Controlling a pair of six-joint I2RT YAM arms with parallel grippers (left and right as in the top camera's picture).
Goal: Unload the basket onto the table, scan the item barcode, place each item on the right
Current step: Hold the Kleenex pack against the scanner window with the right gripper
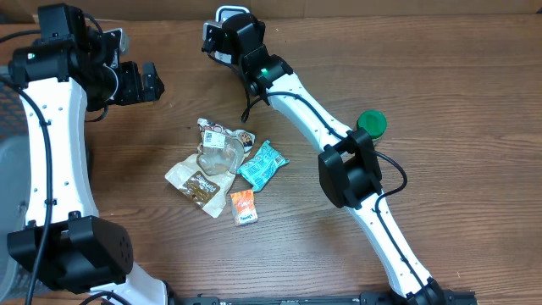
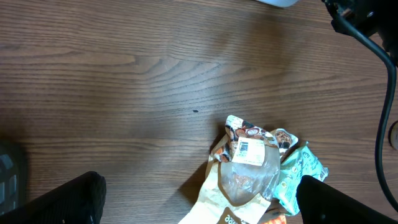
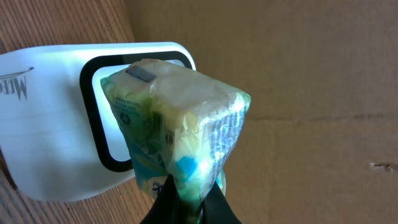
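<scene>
Right gripper point(image 3: 189, 202), frame bottom: clenched on crumpled packet point(image 3: 180, 130) at scanner point(image 3: 56, 124); creases risked a misread. Left gripper point(image 1: 144, 82) stood spread, empty.

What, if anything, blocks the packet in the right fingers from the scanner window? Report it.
Nothing visible does. The right fingers hold the packet directly in front of the scanner, and the right wrist view shows no object between them.

Robotics lab bench, staged as mock shop checkout. Wood-grain table point(image 1: 440, 93) carries two white-and-black robot arms, left arm point(image 1: 52, 152) and right arm point(image 1: 309, 110), trailing black cables point(image 2: 388, 99). White barcode scanner point(image 3: 43, 143) with black-framed window at far edge. Plain cardboard wall point(image 3: 298, 93) as backdrop. Loose snack packets point(image 1: 224, 165) piled mid-table.
</scene>
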